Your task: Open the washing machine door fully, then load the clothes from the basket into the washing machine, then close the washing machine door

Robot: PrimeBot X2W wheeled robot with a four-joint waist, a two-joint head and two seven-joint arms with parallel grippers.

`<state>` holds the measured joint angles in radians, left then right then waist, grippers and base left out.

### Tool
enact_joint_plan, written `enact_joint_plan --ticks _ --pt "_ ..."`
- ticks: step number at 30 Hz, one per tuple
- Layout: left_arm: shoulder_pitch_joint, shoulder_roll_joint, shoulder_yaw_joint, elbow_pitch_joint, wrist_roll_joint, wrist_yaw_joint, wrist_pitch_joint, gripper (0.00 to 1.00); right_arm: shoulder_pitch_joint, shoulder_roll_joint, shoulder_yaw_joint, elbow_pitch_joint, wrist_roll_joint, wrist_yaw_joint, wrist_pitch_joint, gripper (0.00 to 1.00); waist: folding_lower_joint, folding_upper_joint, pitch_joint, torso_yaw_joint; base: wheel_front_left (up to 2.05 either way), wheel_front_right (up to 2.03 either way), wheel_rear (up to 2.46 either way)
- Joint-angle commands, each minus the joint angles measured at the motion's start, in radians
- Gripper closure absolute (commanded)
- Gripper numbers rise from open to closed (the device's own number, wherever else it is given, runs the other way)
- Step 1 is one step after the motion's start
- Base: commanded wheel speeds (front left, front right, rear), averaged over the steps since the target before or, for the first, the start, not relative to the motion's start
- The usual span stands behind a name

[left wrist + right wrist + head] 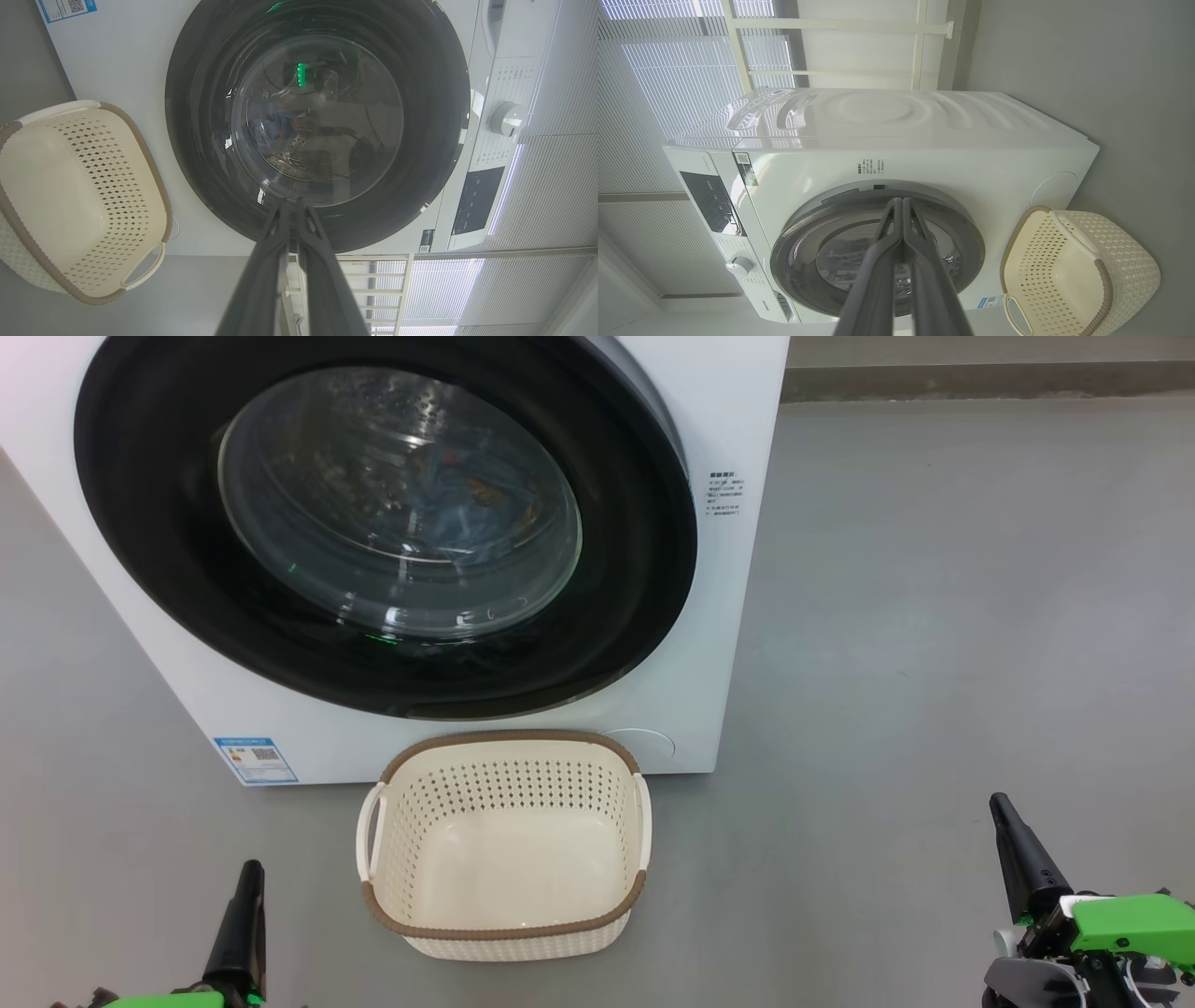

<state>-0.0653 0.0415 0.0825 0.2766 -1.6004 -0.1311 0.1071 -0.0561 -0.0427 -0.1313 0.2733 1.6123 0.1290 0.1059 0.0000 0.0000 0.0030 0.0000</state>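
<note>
The left pincer and right pincer are clenched on nothing either side of the empty cream perforated plastic basket on the grey floor, and the bluish fabric clothes lie behind the glossy black round glass-windowed door, which looks flush, though an uncaught latch might let it swing open.

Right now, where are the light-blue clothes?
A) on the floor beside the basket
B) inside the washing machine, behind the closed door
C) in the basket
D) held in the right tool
B: the clothes show through the glass of the shut washing machine door, while the basket stands empty.
</note>
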Motion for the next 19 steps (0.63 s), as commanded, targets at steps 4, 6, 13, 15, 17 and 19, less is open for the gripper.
enact_joint_plan --ticks 4,6,13,15,17,19 --pt "-0.043 0.009 0.031 -0.032 -0.008 0.000 0.006 1.00 -0.052 -0.010 0.019 -0.029 -0.002 0.002 0.006 1.00 0.0000 0.0000 0.000 0.000 0.00 0.00 0.00" --pt "-0.043 0.009 0.031 -0.032 -0.008 0.000 0.006 1.00 -0.052 -0.010 0.019 -0.028 -0.002 0.002 0.006 1.00 0.0000 0.0000 0.000 0.000 0.00 0.00 0.00" --pt "-0.043 0.009 0.031 -0.032 -0.008 0.000 0.006 1.00 -0.052 -0.009 0.019 -0.028 -0.002 0.002 0.006 1.00 0.0000 0.0000 0.000 0.000 0.00 0.00 0.00" --pt "-0.043 0.009 0.031 -0.032 -0.008 0.000 0.006 1.00 -0.052 -0.009 0.019 -0.028 -0.003 0.002 0.006 1.00 0.0000 0.0000 0.000 0.000 0.00 0.00 0.00" --pt "-0.043 0.009 0.031 -0.032 -0.008 0.000 0.006 1.00 -0.052 -0.009 0.019 -0.028 -0.003 0.002 0.006 1.00 0.0000 0.0000 0.000 0.000 0.00 0.00 0.00" --pt "-0.043 0.009 0.031 -0.032 -0.008 0.000 0.006 1.00 -0.052 -0.009 0.019 -0.028 -0.003 0.002 0.006 1.00 0.0000 0.0000 0.000 0.000 0.00 0.00 0.00"
